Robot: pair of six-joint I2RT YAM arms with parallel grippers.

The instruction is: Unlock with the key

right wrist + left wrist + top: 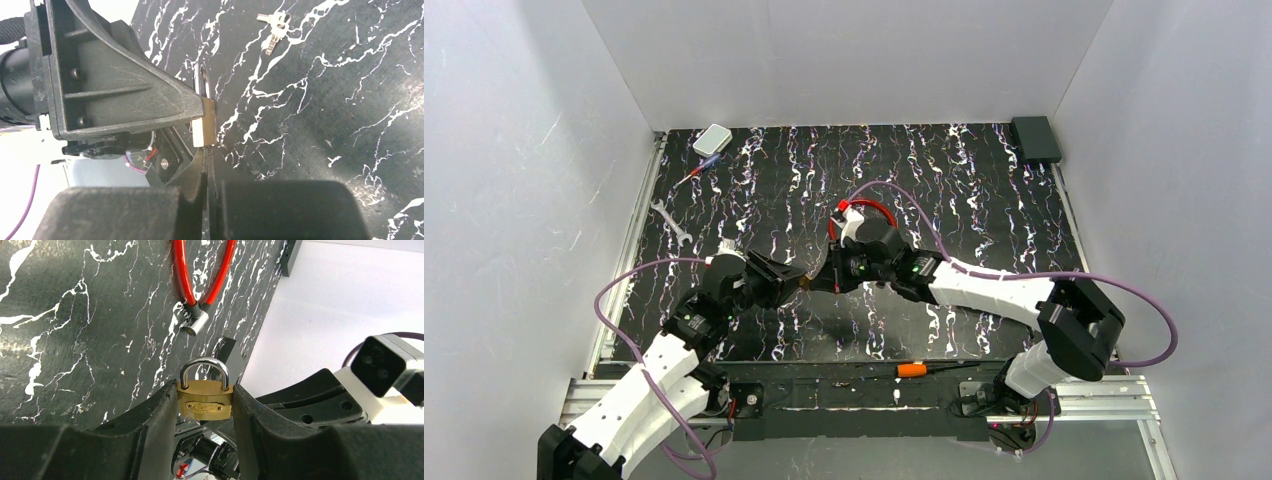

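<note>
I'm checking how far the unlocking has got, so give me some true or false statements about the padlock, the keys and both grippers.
1. The left gripper clamps the brass padlock. True.
2. The padlock's shackle stands open. False: both legs sit in the body.
3. A bunch of keys lies on the table. True.
4. The right gripper is wide open. False: it is shut, just below the padlock.
5. The red cable lock threads through the padlock. False: it lies apart on the table.
</note>
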